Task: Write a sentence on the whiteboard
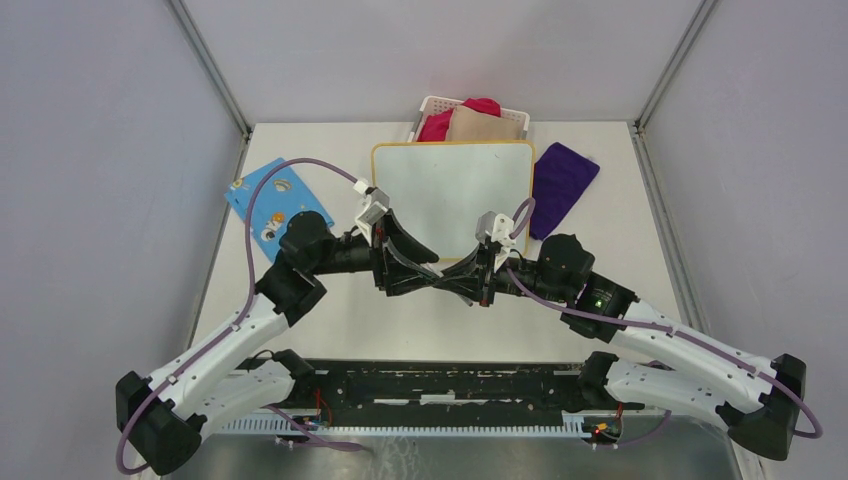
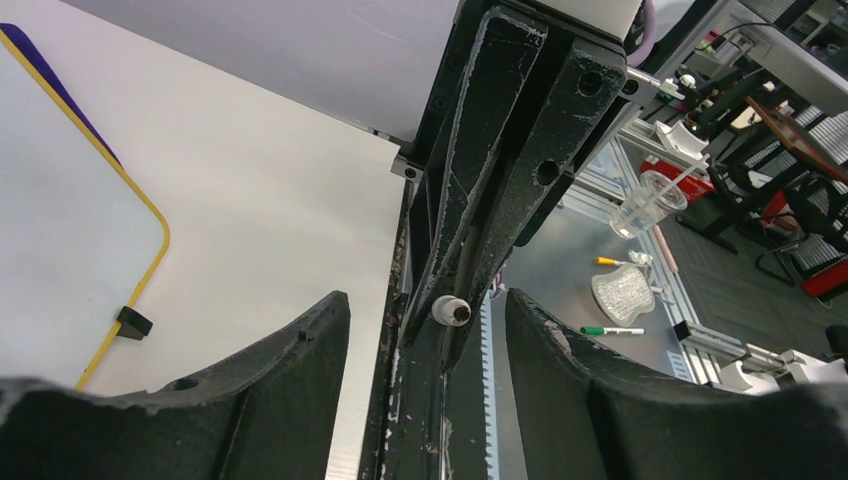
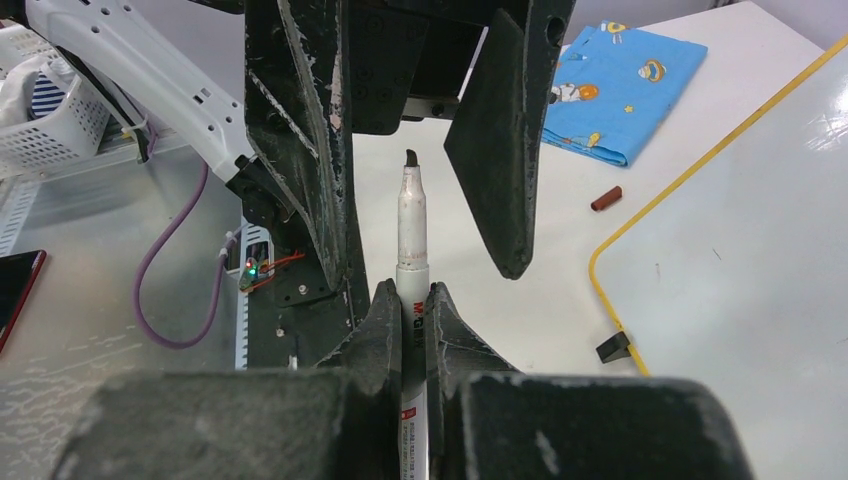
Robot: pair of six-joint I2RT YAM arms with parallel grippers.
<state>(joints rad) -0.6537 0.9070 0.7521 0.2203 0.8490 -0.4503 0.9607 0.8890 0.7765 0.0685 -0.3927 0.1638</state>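
Observation:
The whiteboard (image 1: 452,185), yellow-rimmed and lying flat at mid-table, has a blank face; no sentence shows on it. Its corner also appears in the left wrist view (image 2: 60,200) and the right wrist view (image 3: 750,250). In front of the board my two grippers meet tip to tip. My right gripper (image 3: 408,292) is shut on a white marker (image 3: 412,220), whose uncapped dark tip points at the left arm. My left gripper (image 2: 428,335) stands open, its fingers (image 3: 500,150) on either side of the marker's tip (image 2: 450,311) without touching it.
A blue patterned cloth (image 1: 275,200) lies at the left, with a small red cap (image 3: 605,198) between it and the whiteboard. A purple cloth (image 1: 560,185) lies right of the whiteboard. A white basket (image 1: 432,104) of cloths stands behind it. The black rail (image 1: 440,385) runs along the near edge.

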